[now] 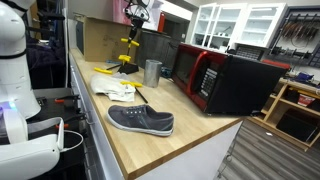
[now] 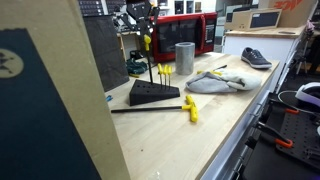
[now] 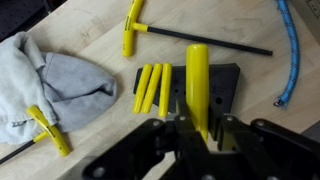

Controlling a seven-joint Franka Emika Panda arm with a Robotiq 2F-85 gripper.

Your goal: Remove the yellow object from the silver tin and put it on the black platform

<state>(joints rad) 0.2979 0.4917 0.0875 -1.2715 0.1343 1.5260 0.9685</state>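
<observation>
My gripper (image 3: 197, 125) is shut on the yellow object (image 3: 198, 80), a slim bright-yellow T-handle whose black shaft hangs down from the jaws. It is above the black platform (image 3: 228, 88), which holds several more yellow pieces (image 3: 152, 88) side by side. In both exterior views the gripper (image 2: 140, 18) (image 1: 137, 13) is high over the platform (image 2: 153, 94) (image 1: 125, 69), with the yellow object (image 2: 146, 42) below it. The silver tin (image 2: 185, 58) (image 1: 152, 71) stands upright beside the platform, apart from the gripper.
A yellow T-handle tool (image 3: 133, 35) with a black shaft lies beside the platform. A grey cloth (image 3: 55, 85) with another yellow-handled tool (image 3: 48, 128) lies near it. A grey shoe (image 1: 140, 120) and a black-and-red microwave (image 1: 225, 80) sit on the wooden counter. A blue cable (image 3: 288, 60) runs along the edge.
</observation>
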